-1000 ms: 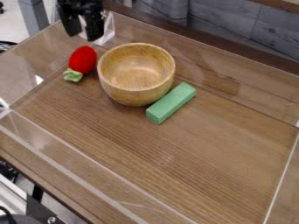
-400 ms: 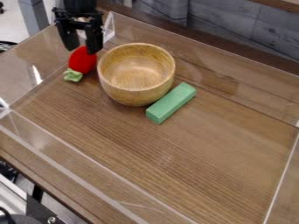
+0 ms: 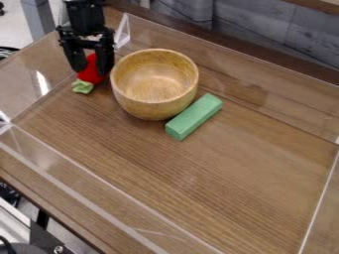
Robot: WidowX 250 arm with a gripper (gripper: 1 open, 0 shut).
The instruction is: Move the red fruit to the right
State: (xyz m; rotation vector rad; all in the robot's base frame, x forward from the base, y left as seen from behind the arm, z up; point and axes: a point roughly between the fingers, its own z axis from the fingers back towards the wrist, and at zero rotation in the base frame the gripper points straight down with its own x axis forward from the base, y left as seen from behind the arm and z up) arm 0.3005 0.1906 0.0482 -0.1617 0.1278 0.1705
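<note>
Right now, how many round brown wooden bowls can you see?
1. The round brown wooden bowl sits on the wooden table, between the small red toy fruit and the green rectangular block. I see no others.

Fruit [image 3: 90, 74]: on the table, left of the bowl, near its rim; leafy end towards the near left
Bowl [image 3: 155, 83]: on the table, between fruit and block, in the far part
Block [image 3: 195, 116]: on the table, just beside the bowl, to its right and nearer the camera; lying at a slant, far end towards the right
Table [image 3: 199, 189]: under fruit, bowl and block; its bare near part lies before all three
</note>
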